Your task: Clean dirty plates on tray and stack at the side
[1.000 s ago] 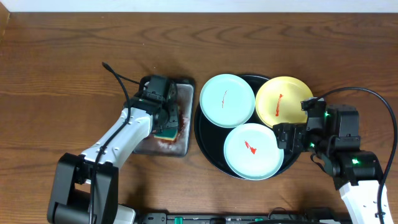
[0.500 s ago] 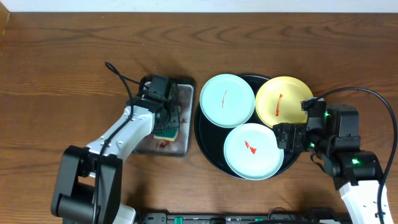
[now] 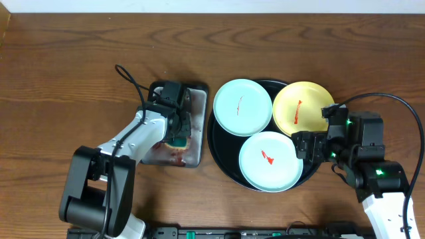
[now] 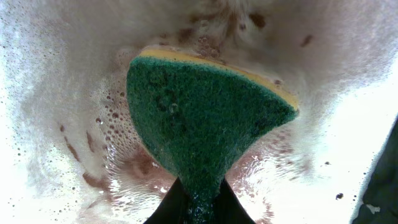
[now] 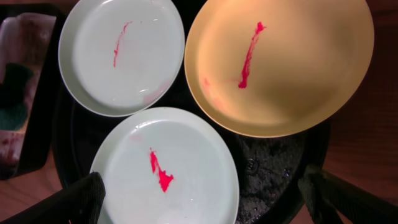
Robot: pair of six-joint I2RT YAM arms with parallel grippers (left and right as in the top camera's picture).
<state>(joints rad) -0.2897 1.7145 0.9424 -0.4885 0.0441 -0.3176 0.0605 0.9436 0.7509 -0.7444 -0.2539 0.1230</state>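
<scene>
Three plates lie on the round black tray (image 3: 219, 149): a mint-blue plate (image 3: 242, 107) at the back left, a yellow plate (image 3: 302, 107) at the back right, and a mint-blue plate (image 3: 270, 161) in front. Each has a red smear. In the right wrist view they show as the back mint plate (image 5: 121, 53), the yellow plate (image 5: 280, 65) and the front mint plate (image 5: 168, 171). My left gripper (image 3: 178, 133) is shut on a green and yellow sponge (image 4: 199, 118), pressed into foamy water in the grey pan (image 3: 198, 91). My right gripper (image 3: 307, 147) is open and empty, over the tray's right side.
The grey rectangular pan (image 5: 28, 37) holds foamy, reddish water just left of the tray. The tray floor (image 5: 270, 171) is wet and dark. Bare wooden table lies at the left, back and far right.
My left arm has shifted slightly in the pan with the sponge, its elbow moving slightly towards the back. The right arm and the plates have not moved.
</scene>
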